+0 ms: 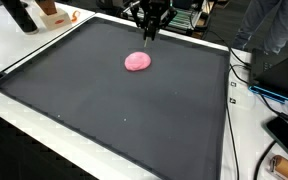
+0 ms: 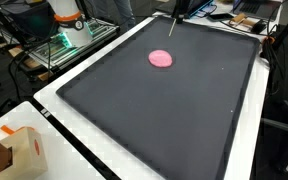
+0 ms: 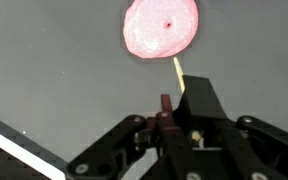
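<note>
So I've got the gripper (image 1: 150,30) up by the arm-side edge of the tabletop, fingers pinched together on a thin pale stick (image 3: 178,72). In the wrist view the stick's tip sits right at the rim of the pink blob (image 3: 161,27), though I can't tell if it's touching. The blob lies flat on the black mat (image 1: 104,110), near that same edge, away from the corners.

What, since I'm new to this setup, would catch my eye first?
A pink round blob lies on the big dark mat, toward its far edge. Just beyond it hangs the gripper, shut on a thin pale stick that points at the blob.
</note>
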Tool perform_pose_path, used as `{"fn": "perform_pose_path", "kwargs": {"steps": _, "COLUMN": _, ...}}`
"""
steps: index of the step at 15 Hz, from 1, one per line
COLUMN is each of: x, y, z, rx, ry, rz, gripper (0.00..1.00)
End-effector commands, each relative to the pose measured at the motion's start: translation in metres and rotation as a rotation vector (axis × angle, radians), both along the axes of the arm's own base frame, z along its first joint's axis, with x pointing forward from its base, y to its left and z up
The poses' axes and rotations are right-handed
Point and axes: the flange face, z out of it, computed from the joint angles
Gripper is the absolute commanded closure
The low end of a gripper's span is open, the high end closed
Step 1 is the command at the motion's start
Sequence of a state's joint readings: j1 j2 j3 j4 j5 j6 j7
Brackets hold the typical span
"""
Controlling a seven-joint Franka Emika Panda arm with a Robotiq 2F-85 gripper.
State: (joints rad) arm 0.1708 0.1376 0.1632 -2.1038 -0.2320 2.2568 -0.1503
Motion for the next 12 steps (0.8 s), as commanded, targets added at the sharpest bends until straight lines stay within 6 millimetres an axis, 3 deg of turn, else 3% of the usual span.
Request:
{"fn": "perform_pose_path", "kwargs": {"steps": 1, "x": 0.012, "y": 0.030, "z": -0.019, "rx": -0.104, "ry": 0.027, "rz": 0.037, "gripper": 0.94}}
{"fn": "perform_pose_path", "kwargs": {"steps": 7, "x": 0.018, "y": 0.071, "z": -0.047, "rx": -0.242, "ry": 0.048, "rz": 0.087, "gripper": 0.94}}
{"fn": "perform_pose_path", "kwargs": {"steps": 12, "x": 0.022, "y": 0.091, "z": -0.065, "rx": -0.285, "ry": 0.127, "rz": 0.096, "gripper": 0.94}}
